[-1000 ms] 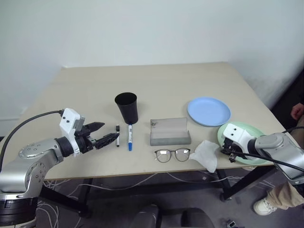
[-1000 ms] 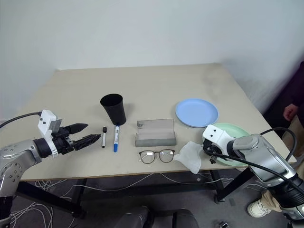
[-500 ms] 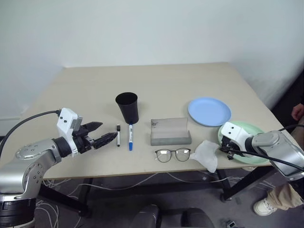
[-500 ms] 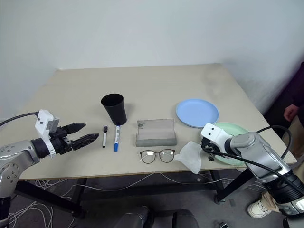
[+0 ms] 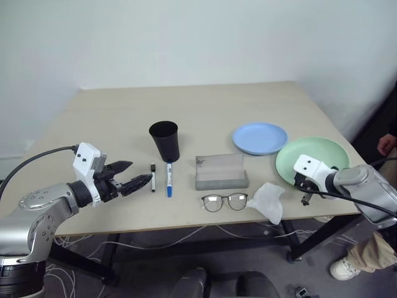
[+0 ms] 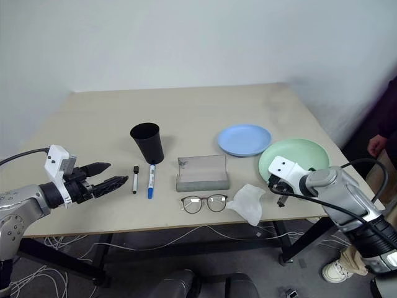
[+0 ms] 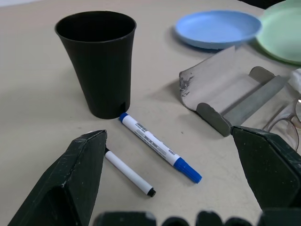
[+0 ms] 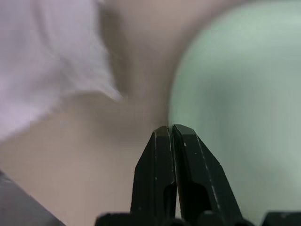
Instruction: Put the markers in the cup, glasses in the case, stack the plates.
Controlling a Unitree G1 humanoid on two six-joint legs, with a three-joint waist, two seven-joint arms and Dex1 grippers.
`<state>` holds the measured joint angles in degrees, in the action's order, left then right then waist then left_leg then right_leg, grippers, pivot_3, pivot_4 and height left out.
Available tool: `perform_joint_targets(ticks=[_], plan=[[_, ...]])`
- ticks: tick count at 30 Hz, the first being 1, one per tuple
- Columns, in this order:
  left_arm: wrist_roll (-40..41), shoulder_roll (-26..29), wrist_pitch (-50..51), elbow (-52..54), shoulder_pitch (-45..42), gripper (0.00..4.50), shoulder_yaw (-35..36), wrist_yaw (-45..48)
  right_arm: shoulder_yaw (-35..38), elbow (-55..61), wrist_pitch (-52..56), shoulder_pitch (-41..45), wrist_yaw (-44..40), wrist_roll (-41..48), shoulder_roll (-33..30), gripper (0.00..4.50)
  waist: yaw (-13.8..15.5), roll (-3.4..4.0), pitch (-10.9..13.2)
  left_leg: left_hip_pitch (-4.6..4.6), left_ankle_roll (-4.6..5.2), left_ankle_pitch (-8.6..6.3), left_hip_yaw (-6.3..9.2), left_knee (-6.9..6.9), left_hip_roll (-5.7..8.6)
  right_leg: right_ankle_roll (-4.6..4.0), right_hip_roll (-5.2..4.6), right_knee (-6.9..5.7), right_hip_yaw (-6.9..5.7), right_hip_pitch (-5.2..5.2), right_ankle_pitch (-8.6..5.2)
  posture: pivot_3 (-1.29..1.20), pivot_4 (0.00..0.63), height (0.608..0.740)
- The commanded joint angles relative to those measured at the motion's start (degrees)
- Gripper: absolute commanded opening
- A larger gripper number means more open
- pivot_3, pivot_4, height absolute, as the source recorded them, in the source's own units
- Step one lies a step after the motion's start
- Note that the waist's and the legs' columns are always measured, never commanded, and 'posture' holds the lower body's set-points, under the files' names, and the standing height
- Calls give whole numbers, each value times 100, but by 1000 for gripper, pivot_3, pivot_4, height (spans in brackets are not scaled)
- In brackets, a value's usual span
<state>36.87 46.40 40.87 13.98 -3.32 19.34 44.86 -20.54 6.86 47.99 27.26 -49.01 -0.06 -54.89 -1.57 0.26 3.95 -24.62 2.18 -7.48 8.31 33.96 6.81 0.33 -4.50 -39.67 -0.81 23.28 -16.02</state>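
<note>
mint green plate [image 5: 316,156]: since a second ago i see it shifted up the table and tilted, near rim raised, far edge now just beside the light blue plate [image 5: 260,137]; before, it lay flat at the table's near right corner, partly under my right arm. the blue plate also sits a little further left than it did.

right gripper [image 8: 172,136]: fingers pressed together, where a second ago they stood a little apart. from the head views it sits at the green plate's near rim; the wrist view shows the closed tips right at the plate's edge, but i cannot tell whether the rim is pinched between them.

left gripper [image 5: 137,180]: fingers spread wide, holding nothing, unchanged. it hovers just left of the markers.

markers: black-capped marker [image 7: 128,173] and blue-capped marker [image 7: 157,152] lie side by side on the table [image 5: 205,105], between the open fingers in the left wrist view, untouched.

cup [image 5: 165,141]: upright, just behind the markers, the blue marker's end touching its base.

case [image 5: 221,172]: open, right of the markers.

glasses [image 5: 224,202]: in front of the case, lenses toward me.

tissue [image 5: 267,202]: crumpled, between the glasses and my right gripper.
</note>
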Motion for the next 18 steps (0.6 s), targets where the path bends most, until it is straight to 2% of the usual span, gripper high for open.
perform_joint_targets(ticks=[1, 11, 18], plan=[[54, 65, -38, 153, -82, 4500, 181, 11, -11, -165, -251, 301, -61, -253, -26, 32, 1, 0, 0, 1, 0, 0, 0, 0, 0, 0, -5, -1, -6, 0, 0, 0, 0, 740], [52, 61, -39, 163, -60, 4500, 198, -4, -103, -540, -663, 591, -187, -636, 39, 32, 44, -1, -1, -1, 5, -3, -11, 0, 0, 5, -12, 1, -11, 4, 0, 0, 0, 740], [40, 59, -52, 165, -27, 4500, 208, -10, -301, -906, -978, 853, -386, -1212, -181, 32, 42, 0, -1, 0, 5, -3, -14, 1, 0, 5, -13, 0, -11, 3, 3, 0, 0, 740]])
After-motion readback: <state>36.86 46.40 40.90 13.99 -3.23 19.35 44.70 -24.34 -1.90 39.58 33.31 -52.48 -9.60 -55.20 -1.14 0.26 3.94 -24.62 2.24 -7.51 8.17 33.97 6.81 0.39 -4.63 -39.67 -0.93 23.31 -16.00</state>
